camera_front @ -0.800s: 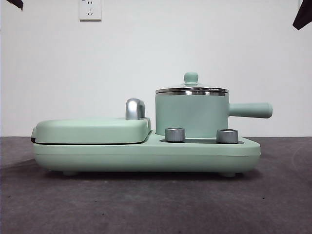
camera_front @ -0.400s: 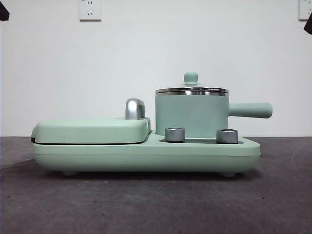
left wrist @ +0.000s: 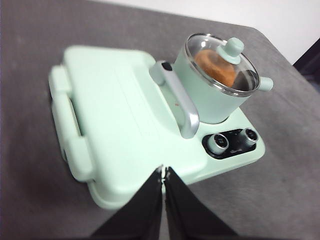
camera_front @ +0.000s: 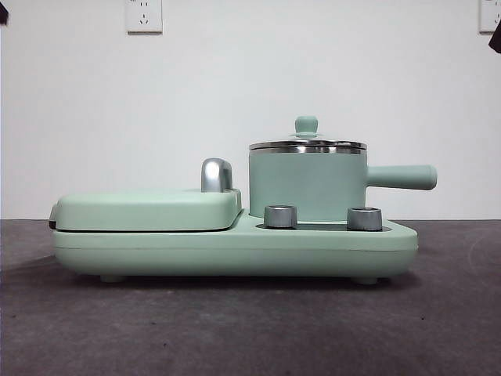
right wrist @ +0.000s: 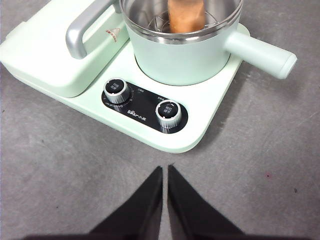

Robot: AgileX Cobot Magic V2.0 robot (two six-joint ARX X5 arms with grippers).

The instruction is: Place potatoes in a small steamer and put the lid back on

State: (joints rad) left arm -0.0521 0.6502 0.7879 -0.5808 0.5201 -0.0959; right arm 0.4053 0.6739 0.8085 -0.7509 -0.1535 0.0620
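Observation:
The small steamer (camera_front: 307, 184), a mint-green pot with a side handle (camera_front: 403, 177), stands on the right of its base. The glass lid (camera_front: 307, 146) with a green knob sits on its rim. In the left wrist view the orange-brown potato (left wrist: 214, 69) lies inside the steamer (left wrist: 202, 97) under the lid (left wrist: 230, 49). The right wrist view shows the potato (right wrist: 186, 15) inside the steamer (right wrist: 175, 57). My left gripper (left wrist: 164, 171) is shut and empty, high above the griddle side. My right gripper (right wrist: 165, 171) is shut and empty, above the table in front of the dials.
The flat mint-green griddle plate (camera_front: 149, 210) with a chrome handle (camera_front: 215, 174) lies closed on the base (camera_front: 235, 252), left of the steamer. Two steel dials (camera_front: 280, 216) (camera_front: 364, 218) stand in front of the steamer. Grey table (camera_front: 250, 329) all around.
The black arm tips at the top corners of the front view have drawn back toward the edges. The steamer, lid and griddle have not moved.

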